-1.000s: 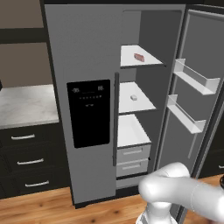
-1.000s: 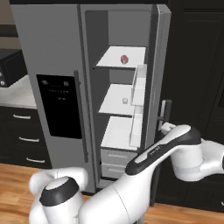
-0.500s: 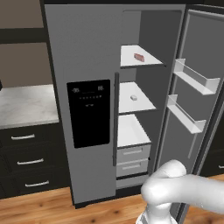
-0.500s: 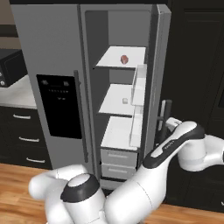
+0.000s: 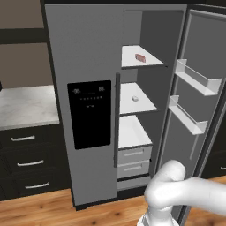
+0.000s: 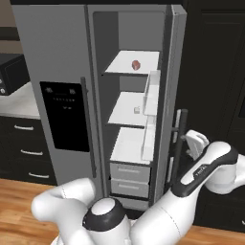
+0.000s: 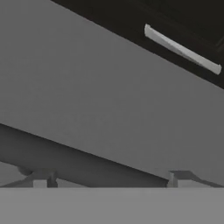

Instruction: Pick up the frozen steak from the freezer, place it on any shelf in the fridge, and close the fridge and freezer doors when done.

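1 door [image 5: 194, 132] of the grey unit stands open, the panelled door [image 5: 84, 114] shut. The frozen steak [image 5: 140, 58] lies on the top shelf [image 5: 132, 62], a white lump [image 5: 135, 98] below. The jaws [image 6: 191, 143] sit by the open door's handle [image 6: 178, 139]; cannot tell their state.

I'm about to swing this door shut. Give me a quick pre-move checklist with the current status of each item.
1. Frozen steak lying on the top shelf: ok.
2. Freezer door shut: ok.
3. Fridge door shut: not ok, it stands wide open.
4. Fingers spread at the handle: ok, though contact cannot be told.
5. Steak and white lump set back from the shelf edges: ok.
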Available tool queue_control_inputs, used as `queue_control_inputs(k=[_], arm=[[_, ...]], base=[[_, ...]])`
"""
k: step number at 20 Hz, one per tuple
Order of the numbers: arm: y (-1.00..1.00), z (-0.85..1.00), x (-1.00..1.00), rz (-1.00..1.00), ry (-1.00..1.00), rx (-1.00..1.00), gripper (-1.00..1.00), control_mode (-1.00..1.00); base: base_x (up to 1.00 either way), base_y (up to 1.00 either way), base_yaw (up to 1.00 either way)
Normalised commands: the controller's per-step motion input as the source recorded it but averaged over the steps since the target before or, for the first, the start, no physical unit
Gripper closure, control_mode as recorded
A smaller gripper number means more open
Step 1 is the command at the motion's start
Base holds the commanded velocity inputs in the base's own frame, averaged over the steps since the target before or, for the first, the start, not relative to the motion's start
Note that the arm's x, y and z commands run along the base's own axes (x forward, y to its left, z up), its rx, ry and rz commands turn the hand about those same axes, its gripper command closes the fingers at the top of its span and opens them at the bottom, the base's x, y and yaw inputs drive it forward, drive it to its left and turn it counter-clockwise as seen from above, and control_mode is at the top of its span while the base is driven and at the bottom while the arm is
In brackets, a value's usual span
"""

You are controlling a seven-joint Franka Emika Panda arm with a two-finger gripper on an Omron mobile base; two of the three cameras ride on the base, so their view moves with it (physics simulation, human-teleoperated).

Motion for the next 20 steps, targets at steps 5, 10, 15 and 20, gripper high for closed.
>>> queue_control_inputs(k=[5, 10, 15, 20], arm=[[0.96, 0.0, 0.48, 0.0, 0.0, 0.18, -1.0, -1.0], [1.0, 0.0, 0.69, -0.01, 0.0, 0.15, -1.0, -1.0], [0.93, 0.0, 0.94, -0.04, 0.01, 0.15, -1.0, -1.0], [0.75, 0.0, 1.0, -0.05, 0.02, 0.15, -1.0, -1.0]], base=[[0.0, 0.0, 0.0], [0.0, 0.0, 0.0], [0.0, 0.0, 0.0], [0.0, 0.0, 0.0]])
